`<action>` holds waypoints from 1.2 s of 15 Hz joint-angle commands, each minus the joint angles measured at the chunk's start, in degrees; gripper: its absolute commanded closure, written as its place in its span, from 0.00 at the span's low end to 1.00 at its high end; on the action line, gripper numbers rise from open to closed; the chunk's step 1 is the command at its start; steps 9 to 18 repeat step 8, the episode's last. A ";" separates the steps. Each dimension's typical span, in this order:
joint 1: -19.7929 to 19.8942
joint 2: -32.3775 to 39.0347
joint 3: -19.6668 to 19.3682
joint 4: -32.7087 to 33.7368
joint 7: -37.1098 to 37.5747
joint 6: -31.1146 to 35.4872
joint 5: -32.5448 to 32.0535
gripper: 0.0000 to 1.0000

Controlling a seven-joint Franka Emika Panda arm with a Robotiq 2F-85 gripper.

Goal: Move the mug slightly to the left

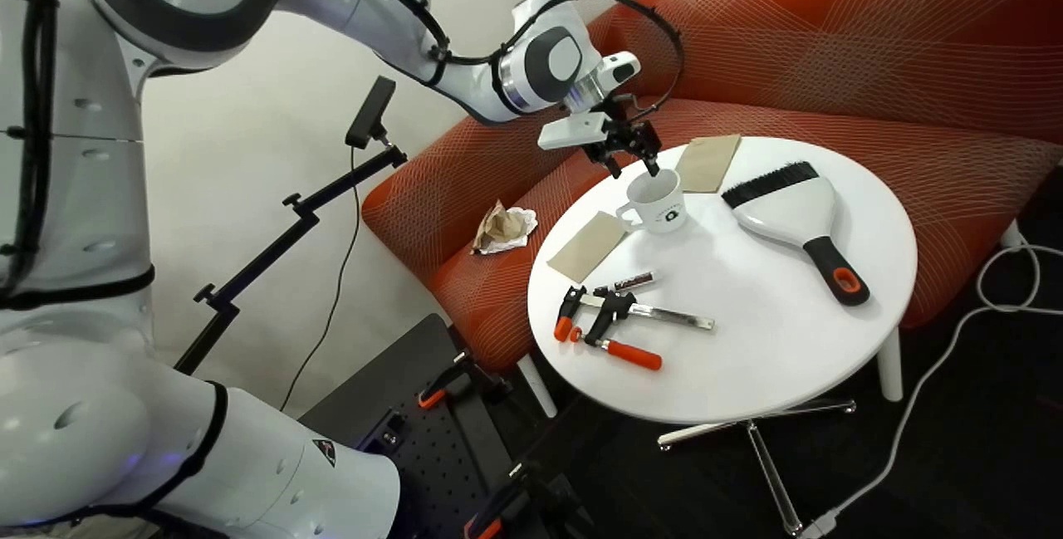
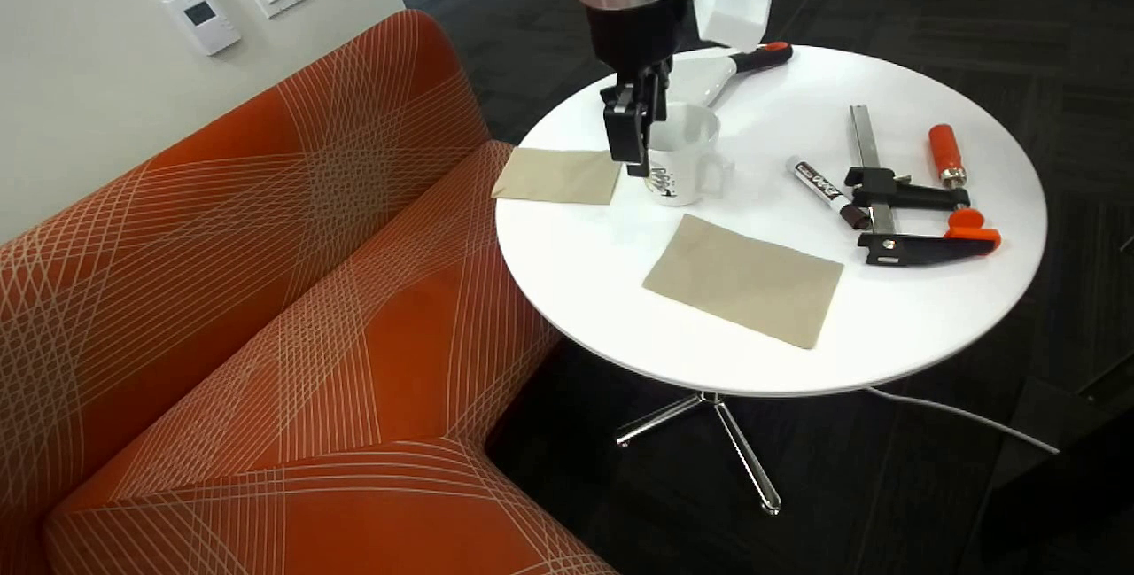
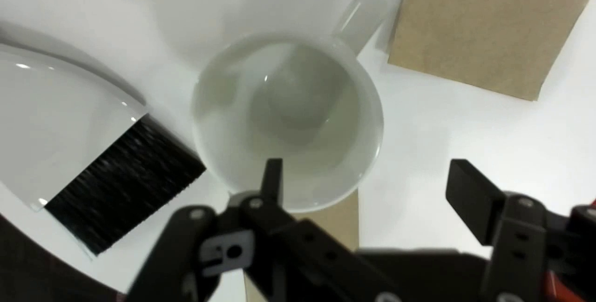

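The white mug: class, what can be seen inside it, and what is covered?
In the wrist view, the mug shows pale walls, a shaded bottom and no object inside. The gripper covers a small patch of its inner wall and rim.

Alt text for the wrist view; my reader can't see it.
A white mug seen from above, handle toward upper right; the open claw partly covers it. A brush lies at left, brown papers at upper right and bottom.
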State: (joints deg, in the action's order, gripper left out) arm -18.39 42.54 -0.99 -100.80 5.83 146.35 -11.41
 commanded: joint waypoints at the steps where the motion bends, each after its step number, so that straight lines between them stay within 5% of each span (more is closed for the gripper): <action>1: 0.76 -6.92 0.73 -5.91 0.15 -0.61 -0.69 0.00; 5: 1.92 -11.62 1.95 -9.59 -0.70 -0.95 0.11 0.00; 6: 1.27 -7.38 1.32 -5.58 0.44 -0.24 -0.70 0.00; 18: 1.35 -8.04 1.40 -6.04 0.44 -0.24 -0.70 0.00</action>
